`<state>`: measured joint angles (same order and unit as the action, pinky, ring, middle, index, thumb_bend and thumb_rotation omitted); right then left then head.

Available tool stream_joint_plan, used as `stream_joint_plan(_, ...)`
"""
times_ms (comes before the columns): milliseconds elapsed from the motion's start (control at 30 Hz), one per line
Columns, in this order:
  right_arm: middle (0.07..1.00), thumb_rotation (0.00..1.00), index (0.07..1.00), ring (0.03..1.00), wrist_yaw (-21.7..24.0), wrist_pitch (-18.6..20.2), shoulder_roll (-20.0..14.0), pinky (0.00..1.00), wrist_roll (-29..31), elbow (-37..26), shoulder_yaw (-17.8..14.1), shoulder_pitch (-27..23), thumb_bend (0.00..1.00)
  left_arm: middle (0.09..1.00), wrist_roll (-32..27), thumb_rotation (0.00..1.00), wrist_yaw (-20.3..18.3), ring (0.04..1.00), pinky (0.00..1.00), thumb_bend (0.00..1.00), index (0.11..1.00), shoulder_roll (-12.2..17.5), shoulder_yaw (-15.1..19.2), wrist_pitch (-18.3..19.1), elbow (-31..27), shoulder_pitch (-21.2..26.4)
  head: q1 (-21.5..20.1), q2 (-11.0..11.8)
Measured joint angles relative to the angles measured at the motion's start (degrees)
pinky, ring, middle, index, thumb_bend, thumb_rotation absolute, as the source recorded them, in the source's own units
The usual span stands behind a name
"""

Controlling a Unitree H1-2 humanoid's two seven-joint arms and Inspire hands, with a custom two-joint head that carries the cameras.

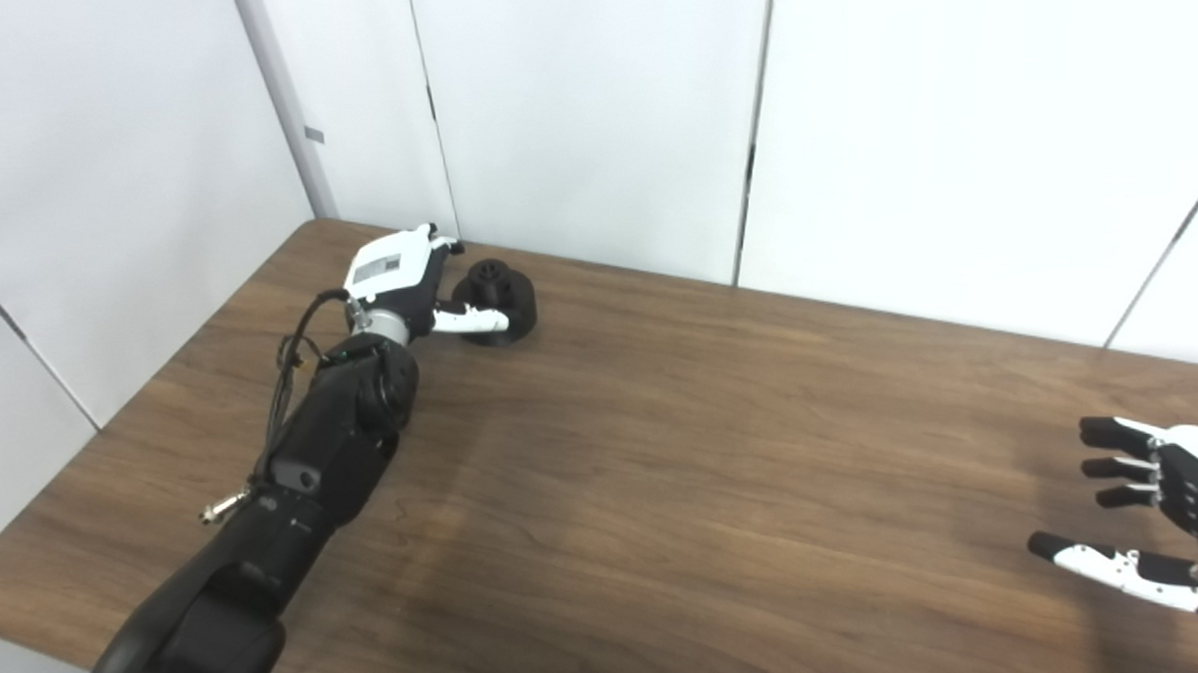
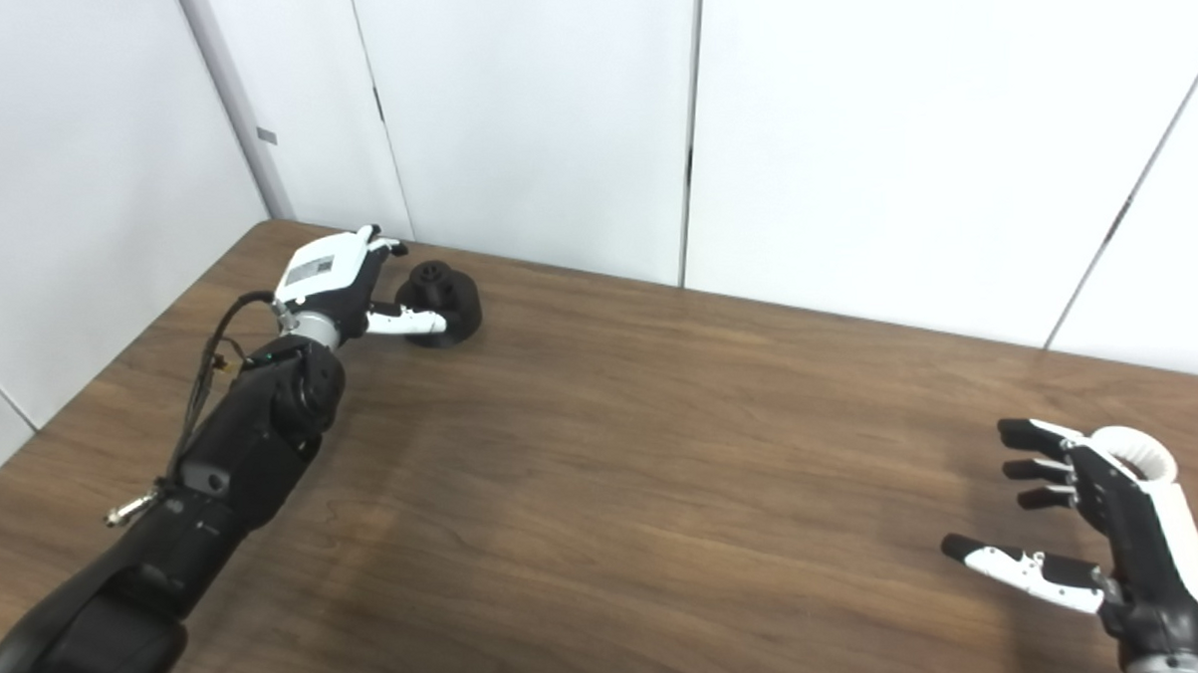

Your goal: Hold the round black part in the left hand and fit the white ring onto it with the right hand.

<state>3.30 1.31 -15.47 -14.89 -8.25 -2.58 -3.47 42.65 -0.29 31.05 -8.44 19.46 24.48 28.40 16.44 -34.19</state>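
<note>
Setting: a brown wood-grain counter [image 2: 663, 454] in front of plain white wall panels [image 2: 850, 119].
Round black part: a squat, round black plastic part [image 1: 499, 299] with a raised hub on top sits on the counter at the far left, near the wall.
Left hand: the black-and-white left hand [image 1: 413, 283] is stretched out to the black part, thumb lying across its near side and fingertips by its far side; it seems to cup the part, though a firm grasp cannot be confirmed.
White ring: a white ring [image 2: 1141, 454] shows just behind the right hand at the near right, well apart from the black part.
Right hand: the right hand [image 2: 1084, 519] is spread wide, fingers and thumb apart, holding nothing.
</note>
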Motion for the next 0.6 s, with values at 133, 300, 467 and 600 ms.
stream_joint_plan(133, 0.752, 0.04, 0.737, 0.685, 0.2, 0.0, -0.6, 0.58, 0.3, 0.0, -0.1, 0.3, 0.74, 1.0, -0.4, 0.62, 0.7, 1.0, 1.0, 1.0, 0.854, 0.0, -0.1, -0.3, 1.7, 0.1, -0.1, -0.1)
stream_joint_plan(300, 0.751, 0.04, 0.735, 0.684, 0.2, 0.0, -0.8, 0.57, 0.4, 0.0, -0.1, 0.6, 0.73, 1.0, -0.7, 0.62, 2.7, 1.0, 1.0, 1.0, 0.848, 0.0, -0.3, -1.6, 3.8, 0.4, -0.3, -0.2)
stream_joint_plan(467, 0.745, 0.06, 0.73, 0.678, 0.2, -0.1, -0.8, 0.57, 0.5, 0.0, -0.1, 0.8, 0.74, 1.0, -2.1, 0.61, 3.9, 1.0, 1.0, 1.0, 0.847, -0.2, -0.5, -2.8, 5.5, 1.3, -0.7, -0.4)
stream_joint_plan(600, 0.74, 0.04, 0.728, 0.668, 0.2, -0.1, -0.9, 0.56, 0.5, -0.5, -0.1, 1.2, 0.73, 1.0, -2.3, 0.61, 4.5, 1.0, 1.0, 1.0, 0.847, -0.4, -1.1, -3.5, 7.9, 2.2, -1.4, -0.5)
